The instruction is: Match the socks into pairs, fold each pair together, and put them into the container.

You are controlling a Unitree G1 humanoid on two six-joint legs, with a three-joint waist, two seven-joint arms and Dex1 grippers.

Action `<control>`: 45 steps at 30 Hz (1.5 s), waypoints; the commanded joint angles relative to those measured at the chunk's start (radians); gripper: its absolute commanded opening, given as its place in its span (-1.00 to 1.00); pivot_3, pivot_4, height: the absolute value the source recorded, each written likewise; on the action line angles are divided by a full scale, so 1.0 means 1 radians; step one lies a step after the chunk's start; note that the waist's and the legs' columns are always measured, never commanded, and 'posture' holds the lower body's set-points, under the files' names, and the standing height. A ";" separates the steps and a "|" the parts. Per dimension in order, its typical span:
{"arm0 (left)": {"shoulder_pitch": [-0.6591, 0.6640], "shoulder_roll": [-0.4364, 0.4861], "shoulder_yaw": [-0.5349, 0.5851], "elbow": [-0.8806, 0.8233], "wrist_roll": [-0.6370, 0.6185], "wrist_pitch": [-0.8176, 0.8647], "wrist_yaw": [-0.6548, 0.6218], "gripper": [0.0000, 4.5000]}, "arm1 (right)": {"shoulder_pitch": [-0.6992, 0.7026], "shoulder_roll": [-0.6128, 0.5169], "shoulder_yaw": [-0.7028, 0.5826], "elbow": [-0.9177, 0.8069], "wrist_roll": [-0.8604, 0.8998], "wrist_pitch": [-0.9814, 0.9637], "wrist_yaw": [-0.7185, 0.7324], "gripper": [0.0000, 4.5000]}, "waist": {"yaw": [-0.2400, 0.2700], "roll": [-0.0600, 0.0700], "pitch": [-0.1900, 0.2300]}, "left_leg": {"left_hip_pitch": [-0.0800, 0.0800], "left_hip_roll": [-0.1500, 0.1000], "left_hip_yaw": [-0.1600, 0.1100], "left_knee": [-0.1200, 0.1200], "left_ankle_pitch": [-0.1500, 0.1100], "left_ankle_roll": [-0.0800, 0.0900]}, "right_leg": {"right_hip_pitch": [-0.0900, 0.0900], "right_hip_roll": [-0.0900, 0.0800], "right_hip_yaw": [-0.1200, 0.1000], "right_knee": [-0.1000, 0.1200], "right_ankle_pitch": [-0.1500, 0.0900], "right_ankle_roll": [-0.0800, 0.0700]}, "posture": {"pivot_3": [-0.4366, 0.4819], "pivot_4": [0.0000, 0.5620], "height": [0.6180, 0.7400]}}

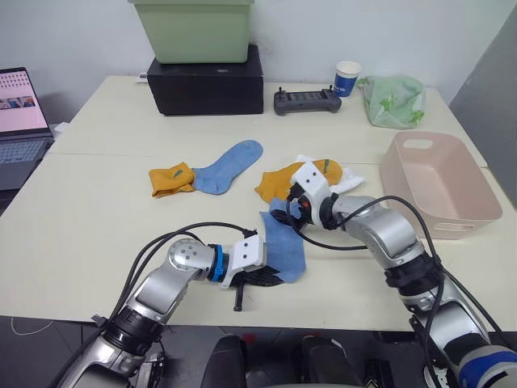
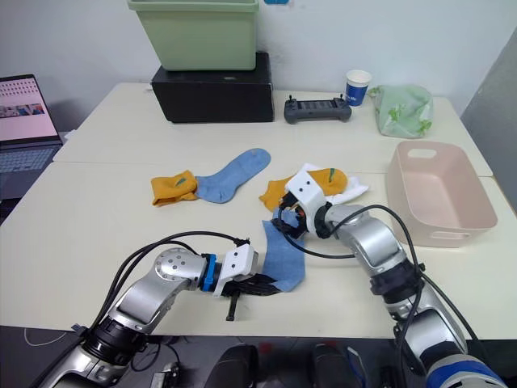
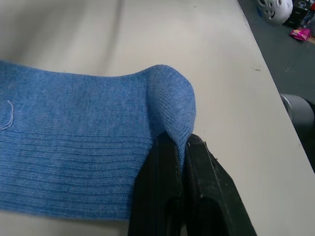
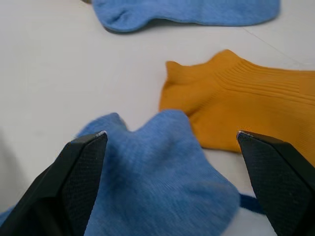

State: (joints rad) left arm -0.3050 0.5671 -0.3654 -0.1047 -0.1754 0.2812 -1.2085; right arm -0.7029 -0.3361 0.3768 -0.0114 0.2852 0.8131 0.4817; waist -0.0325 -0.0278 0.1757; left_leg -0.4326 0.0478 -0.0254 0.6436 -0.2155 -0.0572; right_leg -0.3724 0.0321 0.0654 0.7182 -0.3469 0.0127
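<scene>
Pinching the near blue sock (image 1: 284,249), left claw (image 3: 179,147) lies low.

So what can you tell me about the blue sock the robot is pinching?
The light blue ribbed fabric sock lies mostly flat near the front edge of the pale table. The left gripper is shut on one rounded end, bunching the knit up there. At the other end the right gripper hovers open, its fingers either side of a raised fold. A mustard-orange sock lies just beyond it.
</scene>
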 commanded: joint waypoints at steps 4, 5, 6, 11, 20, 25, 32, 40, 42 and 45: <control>0.014 0.010 -0.016 -0.012 0.007 0.004 0.001 -1.00 | -0.041 0.064 -0.026 0.118 -0.054 -0.026 0.004 0.82 | 0.000 0.000 0.000 | 0.000 0.000 0.000 0.000 0.000 0.000 | 0.000 0.000 0.000 0.000 0.000 0.000 | -0.05 -0.47 0.92; 0.014 0.011 -0.015 -0.012 0.007 0.003 0.001 -1.00 | -0.040 0.074 -0.041 0.128 -0.040 -0.015 0.011 0.76 | 0.000 0.000 0.000 | 0.000 0.000 0.000 0.000 0.000 0.000 | 0.000 0.000 0.000 0.000 0.000 0.000 | -0.05 -0.47 0.92; 0.016 0.012 -0.014 -0.010 0.007 0.001 0.000 -1.00 | -0.039 0.078 -0.044 0.146 -0.046 -0.021 0.014 0.64 | 0.000 0.000 0.000 | 0.000 0.000 0.000 0.000 0.000 0.000 | 0.000 0.000 0.000 0.000 0.000 0.000 | -0.05 -0.47 0.92; 0.024 0.023 -0.004 -0.005 0.005 -0.010 -0.004 -1.00 | -0.028 0.081 -0.044 0.158 -0.073 -0.037 0.033 -0.16 | 0.000 0.000 0.000 | 0.000 0.000 0.000 0.000 0.000 0.000 | 0.000 0.000 0.000 0.000 0.000 0.000 | -0.05 -0.47 0.92; 0.031 0.146 0.076 0.028 -0.022 -0.135 -0.093 -1.00 | 0.063 0.072 -0.122 -0.100 -0.075 0.010 -0.038 -0.98 | -0.005 0.001 0.000 | 0.000 0.000 0.000 0.000 0.000 0.000 | -0.001 0.000 0.000 0.001 0.000 0.000 | -0.05 -0.47 0.92; -0.021 0.231 0.119 0.082 -0.082 -0.218 -0.228 -1.00 | 0.208 0.075 -0.220 -0.414 -0.026 0.190 -0.120 -0.98 | -0.001 0.002 0.001 | 0.000 0.001 -0.001 -0.002 0.000 0.000 | -0.002 0.000 0.000 0.001 0.000 0.000 | -0.05 -0.47 0.92; -0.158 0.198 0.085 0.254 -0.096 -0.344 -0.395 -1.00 | 0.386 0.141 -0.328 -0.688 -0.004 0.424 -0.251 -0.98 | 0.001 0.002 0.001 | -0.001 0.000 0.001 -0.001 0.000 0.000 | -0.001 0.000 0.000 0.000 0.000 0.000 | -0.05 -0.47 0.92; -0.322 0.158 -0.106 0.537 -0.085 -0.649 -0.406 -1.00 | 0.543 0.354 -0.398 -0.717 -0.086 0.467 -0.463 -0.98 | -0.006 0.002 0.001 | -0.001 0.000 0.001 -0.002 0.000 0.000 | -0.002 0.001 0.000 0.001 0.000 0.000 | -0.05 -0.47 0.92; -0.359 0.139 -0.114 0.612 -0.080 -0.712 -0.406 -1.00 | 0.546 0.380 -0.409 -0.714 -0.086 0.468 -0.477 -0.98 | -0.007 0.002 0.001 | -0.001 0.000 0.001 -0.001 0.000 0.000 | -0.002 0.002 -0.001 0.001 0.000 0.000 | -0.05 -0.47 0.92; -0.414 0.133 -0.138 0.700 -0.073 -0.771 -0.406 -1.00 | 0.549 0.401 -0.412 -0.721 -0.075 0.480 -0.484 -0.75 | -0.006 0.002 0.001 | -0.001 -0.001 0.002 -0.001 0.000 0.000 | -0.002 0.003 -0.001 0.001 0.000 0.000 | -0.05 -0.47 0.92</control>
State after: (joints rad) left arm -0.6941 0.6940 -0.4955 0.5646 -0.2503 -0.4528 -1.6063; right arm -0.1560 0.0608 -0.0170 -0.7001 0.2141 1.2984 0.0102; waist -0.0388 -0.0260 0.1765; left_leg -0.4338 0.0470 -0.0237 0.6422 -0.2156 -0.0571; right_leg -0.3746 0.0350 0.0646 0.7192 -0.3472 0.0129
